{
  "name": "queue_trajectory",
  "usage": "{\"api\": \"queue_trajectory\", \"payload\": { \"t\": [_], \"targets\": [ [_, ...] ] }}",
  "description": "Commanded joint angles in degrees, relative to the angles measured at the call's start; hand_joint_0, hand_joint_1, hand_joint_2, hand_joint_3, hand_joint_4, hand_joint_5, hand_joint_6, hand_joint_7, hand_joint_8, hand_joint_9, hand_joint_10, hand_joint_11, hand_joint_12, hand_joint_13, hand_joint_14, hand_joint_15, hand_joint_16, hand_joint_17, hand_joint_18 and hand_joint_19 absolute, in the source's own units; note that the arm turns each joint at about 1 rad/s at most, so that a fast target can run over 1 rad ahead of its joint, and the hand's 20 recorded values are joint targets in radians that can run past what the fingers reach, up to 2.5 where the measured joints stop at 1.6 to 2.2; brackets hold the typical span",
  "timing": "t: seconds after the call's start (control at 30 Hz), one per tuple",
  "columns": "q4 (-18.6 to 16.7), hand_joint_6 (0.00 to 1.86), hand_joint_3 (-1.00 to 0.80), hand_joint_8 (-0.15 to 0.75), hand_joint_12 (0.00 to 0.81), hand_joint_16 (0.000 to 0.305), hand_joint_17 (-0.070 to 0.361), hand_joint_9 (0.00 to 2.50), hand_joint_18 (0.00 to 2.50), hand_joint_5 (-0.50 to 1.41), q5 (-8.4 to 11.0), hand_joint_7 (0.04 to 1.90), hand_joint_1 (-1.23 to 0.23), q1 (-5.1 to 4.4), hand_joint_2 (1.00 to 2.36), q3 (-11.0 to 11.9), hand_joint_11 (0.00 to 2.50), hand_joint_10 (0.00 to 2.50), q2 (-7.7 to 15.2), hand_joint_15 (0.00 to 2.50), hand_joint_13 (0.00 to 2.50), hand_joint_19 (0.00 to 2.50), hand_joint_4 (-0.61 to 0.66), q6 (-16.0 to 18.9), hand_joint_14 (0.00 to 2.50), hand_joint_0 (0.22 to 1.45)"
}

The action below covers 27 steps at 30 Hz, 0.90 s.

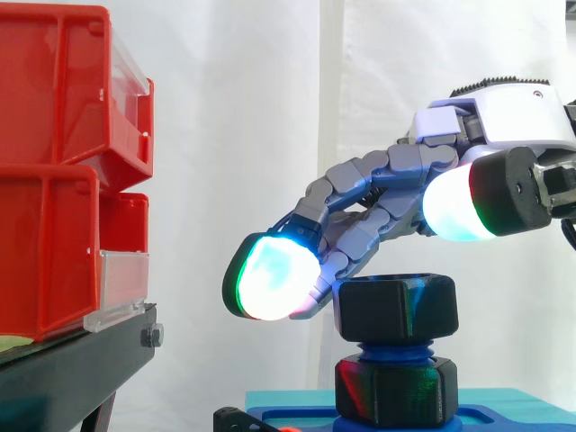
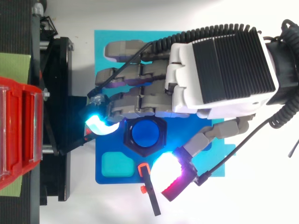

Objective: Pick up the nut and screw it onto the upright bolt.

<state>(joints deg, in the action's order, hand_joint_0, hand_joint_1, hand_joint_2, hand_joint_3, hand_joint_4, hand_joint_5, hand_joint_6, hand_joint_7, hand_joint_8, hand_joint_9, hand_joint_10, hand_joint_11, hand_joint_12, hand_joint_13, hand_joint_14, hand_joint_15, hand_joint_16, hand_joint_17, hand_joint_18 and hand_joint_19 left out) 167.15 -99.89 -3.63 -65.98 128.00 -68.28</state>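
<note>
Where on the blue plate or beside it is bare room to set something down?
The white table right of the black tool is bare. On the blue plate, one teal pocket is free. Around the nut it is crowded by the hand.

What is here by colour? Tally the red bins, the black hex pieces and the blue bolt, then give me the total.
Red bins: 2
Black hex pieces: 2
Blue bolt: 1
Total: 5
</note>
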Motion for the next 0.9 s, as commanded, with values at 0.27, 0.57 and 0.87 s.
{"api": "queue_trajectory", "payload": {
  "t": [0.27, 0.57, 0.87],
  "targets": [
    [-0.25, 0.5, -0.5, 0.222, 0.292, 0.031, 0.071, 0.49, 0.0, -0.14, -0.13, 0.79, -0.32, 0.2, 1.0, -0.03, 0.0, 0.0, -0.03, 0.0, 0.25, 0.0, 0.22, 0.17, 0.0, 0.45],
    [0.37, 0.5, -0.5, 0.238, 0.238, 0.02, 0.046, 0.56, 0.0, -0.12, -0.21, 0.99, -0.33, 0.2, 1.0, -0.03, 0.0, 0.0, 0.06, 0.0, 0.35, 0.0, 0.25, 0.08, 0.0, 0.46],
    [0.54, 0.5, -0.5, 0.249, 0.215, 0.016, 0.035, 0.63, 0.0, -0.1, -0.3, 1.13, -0.34, 0.46, 1.0, -0.03, 0.0, 0.0, -0.03, 0.0, 0.4, 0.0, 0.24, 0.17, 0.0, 0.48]
  ]
}}
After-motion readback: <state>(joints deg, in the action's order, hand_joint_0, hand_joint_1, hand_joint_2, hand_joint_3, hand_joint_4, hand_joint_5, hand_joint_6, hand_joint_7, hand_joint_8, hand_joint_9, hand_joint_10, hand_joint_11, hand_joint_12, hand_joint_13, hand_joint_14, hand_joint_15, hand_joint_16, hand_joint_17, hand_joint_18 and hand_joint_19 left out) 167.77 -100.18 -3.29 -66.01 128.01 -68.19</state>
